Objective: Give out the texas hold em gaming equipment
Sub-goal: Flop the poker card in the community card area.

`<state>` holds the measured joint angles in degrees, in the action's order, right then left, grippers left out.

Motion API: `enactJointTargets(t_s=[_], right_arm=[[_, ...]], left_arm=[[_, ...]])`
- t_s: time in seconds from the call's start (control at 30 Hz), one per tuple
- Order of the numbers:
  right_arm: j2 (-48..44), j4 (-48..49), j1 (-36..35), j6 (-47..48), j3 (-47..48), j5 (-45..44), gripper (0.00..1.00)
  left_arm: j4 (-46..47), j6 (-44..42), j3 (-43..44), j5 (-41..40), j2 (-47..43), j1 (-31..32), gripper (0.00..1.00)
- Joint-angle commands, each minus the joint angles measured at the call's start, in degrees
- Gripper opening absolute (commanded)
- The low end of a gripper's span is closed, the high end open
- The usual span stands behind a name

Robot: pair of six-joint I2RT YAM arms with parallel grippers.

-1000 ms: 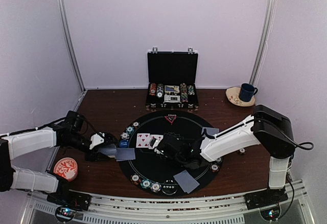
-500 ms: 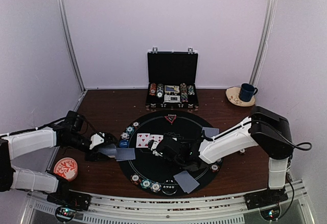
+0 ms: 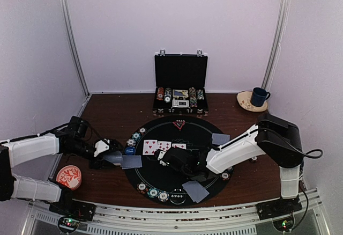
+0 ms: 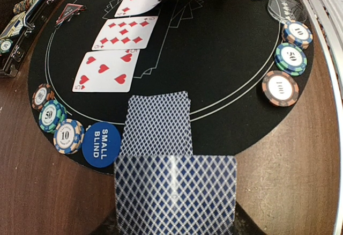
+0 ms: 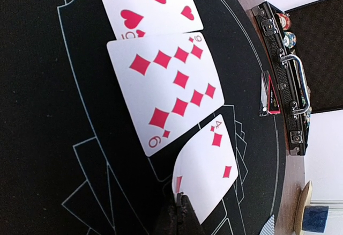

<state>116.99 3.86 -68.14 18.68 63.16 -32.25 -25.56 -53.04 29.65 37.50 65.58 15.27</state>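
Left jaws were half open on a blue-backed held card (image 4: 175, 192); whether it was one card or a thin stack, couldn't tell. It hung just off the left rim of the mat (image 3: 161, 184), over the table (image 3: 112, 111). A second face-down card (image 4: 158, 119) lay just inside that rim, beside the SMALL BLIND disc (image 4: 102, 144) and three edge chips (image 4: 53, 114).

Right jaws were closed on the near edge of the four of diamonds (image 5: 209, 165), which was bowed up, far end on the mat. It was third in a row: the nine of diamonds (image 5: 166, 85) lapped the five of hearts (image 4: 107, 70), with the four just beside the nine.

Bare felt ran from the row to the near rim, where the near chips (image 3: 153, 192) and a rim card (image 3: 195, 190) sat. The case (image 3: 180, 82) stood open just past the far rim. The dish (image 3: 69, 176) sat near the left arm.
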Motion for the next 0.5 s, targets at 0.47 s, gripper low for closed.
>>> enactJointTargets(t_s=[0.47], right_arm=[[1.27,2.5,-0.16,1.95,0.85,-1.63,0.0]], left_arm=[[0.69,0.25,0.28,0.54,0.2,-0.15,0.14]])
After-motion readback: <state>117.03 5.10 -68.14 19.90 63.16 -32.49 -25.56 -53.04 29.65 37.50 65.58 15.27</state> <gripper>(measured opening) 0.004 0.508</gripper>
